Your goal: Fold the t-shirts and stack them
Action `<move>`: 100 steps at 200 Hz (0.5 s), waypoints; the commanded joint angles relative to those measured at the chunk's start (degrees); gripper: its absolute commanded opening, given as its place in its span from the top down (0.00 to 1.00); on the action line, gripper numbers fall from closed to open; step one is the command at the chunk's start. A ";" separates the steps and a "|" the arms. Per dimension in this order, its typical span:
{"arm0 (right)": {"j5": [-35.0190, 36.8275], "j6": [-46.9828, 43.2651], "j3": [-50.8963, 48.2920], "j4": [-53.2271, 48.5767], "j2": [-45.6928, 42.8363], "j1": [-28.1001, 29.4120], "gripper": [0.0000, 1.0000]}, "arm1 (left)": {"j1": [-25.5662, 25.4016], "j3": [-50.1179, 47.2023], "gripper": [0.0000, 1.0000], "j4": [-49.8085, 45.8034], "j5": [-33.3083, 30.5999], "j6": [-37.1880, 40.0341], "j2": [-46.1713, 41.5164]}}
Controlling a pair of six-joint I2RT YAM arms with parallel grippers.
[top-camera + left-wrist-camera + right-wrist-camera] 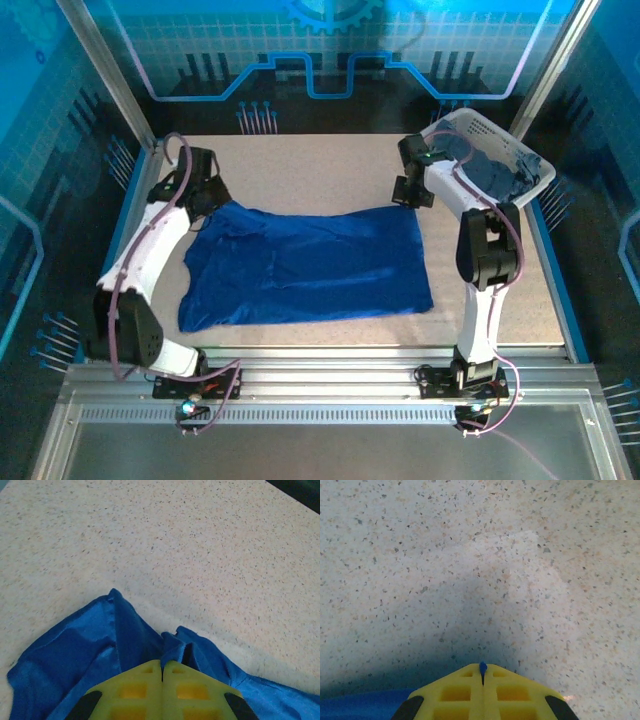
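spread t-shirt (305, 265): we see plain royal blue
table (330, 165): we see beige with fine dark speckles
basket (505, 135): we see a white lattice
basket t-shirts (495, 172): we see dull grey-blue
left gripper (162, 669): we see yellow with black patches
right gripper (482, 669): we see yellow and black too

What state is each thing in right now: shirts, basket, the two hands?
blue t-shirt: spread on the table, unfolded, pinched at both far corners.
left hand: shut on the blue t-shirt's bunched edge.
right hand: shut on a sliver of the blue t-shirt.
basket: upright, far right corner.
grey-blue shirts: crumpled in the basket.
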 commanded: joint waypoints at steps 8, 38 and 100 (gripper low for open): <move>0.89 1.58 -6.58 0.72 -5.65 1.10 1.00 | 0.37 -5.19 1.00 -4.39 -2.87 -2.31 -9.01; 1.57 2.07 -13.46 1.78 -10.29 1.49 1.00 | 0.32 -10.42 1.00 -8.99 -5.39 -5.12 -17.33; -0.81 4.35 -24.68 3.87 -13.53 1.83 1.00 | -1.08 -24.50 1.00 -16.80 -5.90 -17.03 -27.76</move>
